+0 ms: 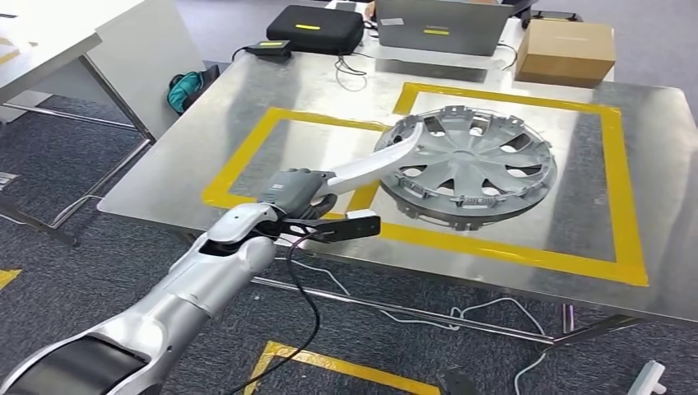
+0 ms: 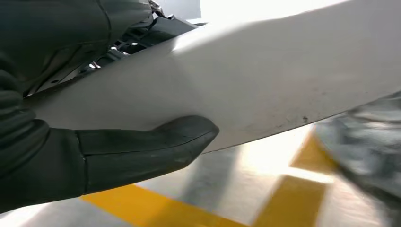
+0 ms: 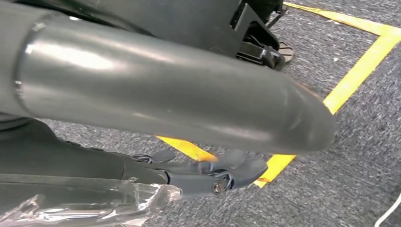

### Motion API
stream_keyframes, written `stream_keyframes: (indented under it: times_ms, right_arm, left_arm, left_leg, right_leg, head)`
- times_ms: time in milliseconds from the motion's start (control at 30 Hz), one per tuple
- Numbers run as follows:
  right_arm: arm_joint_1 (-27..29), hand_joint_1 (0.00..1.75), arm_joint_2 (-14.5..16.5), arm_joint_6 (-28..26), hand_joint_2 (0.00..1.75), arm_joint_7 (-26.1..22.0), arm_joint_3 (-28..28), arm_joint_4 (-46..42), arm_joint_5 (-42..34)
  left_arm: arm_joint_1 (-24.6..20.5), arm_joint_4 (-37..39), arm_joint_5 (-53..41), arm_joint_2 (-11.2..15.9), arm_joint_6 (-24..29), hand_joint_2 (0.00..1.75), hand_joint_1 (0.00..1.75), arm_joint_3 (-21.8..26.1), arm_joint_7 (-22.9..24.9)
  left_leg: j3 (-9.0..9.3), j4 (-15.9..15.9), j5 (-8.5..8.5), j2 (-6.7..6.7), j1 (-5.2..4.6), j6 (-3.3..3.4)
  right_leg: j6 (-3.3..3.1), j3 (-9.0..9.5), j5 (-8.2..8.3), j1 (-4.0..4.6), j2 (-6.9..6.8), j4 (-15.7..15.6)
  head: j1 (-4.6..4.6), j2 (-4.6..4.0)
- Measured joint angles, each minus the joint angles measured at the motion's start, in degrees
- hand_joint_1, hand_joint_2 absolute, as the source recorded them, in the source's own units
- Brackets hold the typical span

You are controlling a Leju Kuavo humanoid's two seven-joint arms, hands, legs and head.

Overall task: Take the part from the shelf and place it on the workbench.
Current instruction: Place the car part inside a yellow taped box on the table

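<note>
Silver and jointed, the robot's left arm [image 1: 189,288] comes in nearest the head camera and reaches up to the near edge of the counter [image 1: 247,107]. Its left hand [image 1: 292,191] grips a long, pale, slightly curved part [image 1: 374,163] by the near end. In the left wrist view the thick grey thumb [image 2: 156,146] presses against the part's smooth white side, with darker fingers on the far side of it. Beyond the hand the part slants up and away, and its far tip lies over the rim of a silver wheel cover [image 1: 473,164]; whether they touch cannot be told. That wheel cover lies flat on the counter ahead and to the right of the hand, inside a rectangle of yellow tape [image 1: 613,197]. A second yellow tape rectangle [image 1: 247,148] is marked on the metal just ahead of the hand. A black cable [image 1: 309,304] hangs from the wrist towards the grey carpet. Well beyond the hand, at the far edge of the counter, stand a black case [image 1: 317,27], a grey laptop [image 1: 440,25] and a cardboard box [image 1: 566,51].

The right hand [image 3: 208,177] hangs low over grey carpet [image 3: 350,156] marked with yellow tape; whether its fingers are spread or closed cannot be told.
</note>
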Motion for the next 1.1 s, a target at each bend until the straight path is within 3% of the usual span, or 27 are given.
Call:
stream_keyframes:
  times_ms: [67, 233, 367, 500, 533, 667, 900, 1100]
  right_arm:
    - [0.0, 0.00, 0.3, -0.2, 0.00, 0.2, 0.0, 0.0, -0.2]
    - [-0.1, 0.00, 0.8, -0.5, 0.00, 0.5, 0.0, 0.0, -0.4]
    - [-0.1, 0.00, 0.9, -0.5, 0.00, 0.5, -0.1, 0.0, -0.6]
    - [0.2, 0.00, 0.9, -0.4, 0.00, 0.4, -0.1, 0.0, -0.6]
    - [0.3, 0.00, 0.9, -0.4, 0.00, 0.3, -0.1, 0.0, -0.6]
    - [0.9, 0.00, 0.9, -0.4, 0.00, 0.2, -0.1, 0.0, -0.5]
    - [1.1, 0.00, 1.1, -0.7, 0.00, 0.3, -0.1, 0.0, -0.8]
    - [1.1, 0.00, 1.3, -1.3, 0.00, 0.4, -0.4, 0.0, -1.6]
  left_arm:
    - [-1.6, 2.6, -3.3, -0.8, -0.1, 1.75, 1.75, 0.0, 3.9]
    - [-4.3, 7.7, -6.9, -2.0, -0.3, 1.75, 1.75, 1.0, 6.6]
    - [-6.0, 10.9, -11.4, -1.9, -2.0, 1.75, 1.75, 1.8, 11.1]
    - [-8.0, 13.9, -14.4, -0.8, -3.6, 1.75, 0.00, 3.2, 13.4]
    - [-8.2, 14.4, -14.6, -0.5, -3.4, 1.75, 0.00, 3.6, 13.2]
    - [-8.5, 15.3, -14.9, 0.1, -1.3, 0.00, 0.00, 5.2, 12.1]
    - [-8.2, 15.5, -13.5, -1.1, 1.8, 0.00, 0.00, 10.3, 6.9]
    - [-5.6, 11.2, -8.1, -2.9, 4.4, 0.00, 0.00, 13.8, -1.9]
  left_leg:
    - [-0.01, -0.2, 0.27, 0.00, 0.06, -0.14]
    - [-0.03, -0.6, 0.67, -0.01, 0.40, -3.07]
    - [-0.09, -0.6, 0.69, -0.02, 0.37, -3.27]
    - [-0.14, -0.5, 0.73, -0.07, 0.24, -3.21]
    - [-0.15, -0.5, 0.74, -0.09, 0.21, -3.19]
    - [-0.19, -0.4, 0.75, -0.11, 0.16, -3.15]
    - [-0.21, -0.4, 0.78, -0.12, 0.06, -3.07]
    - [-0.29, -0.2, 0.62, -0.12, -0.06, -2.75]
  right_leg:
    - [-0.23, -0.05, 0.01, 0.17, 0.00, 0.0]
    - [-0.54, -0.21, 0.07, 0.42, -0.19, 0.1]
    - [-0.63, -0.20, 0.23, 0.38, -0.20, 0.1]
    - [-0.44, -0.17, 0.38, 0.23, -0.25, 0.0]
    - [-0.42, -0.15, 0.39, 0.21, -0.27, 0.0]
    - [-0.35, -0.13, 0.44, 0.15, -0.31, 0.0]
    - [-0.26, -0.15, 0.50, 0.07, -0.31, 0.0]
    - [-0.12, -0.11, 0.56, -0.12, -0.30, -0.1]
  head:
    - [-0.03, 0.00]
    - [-0.01, 0.00]
    - [0.02, 0.00]
    - [0.02, 0.00]
    - [0.01, 0.00]
    - [0.02, 0.00]
    - [0.01, 0.00]
    - [-0.01, 0.00]
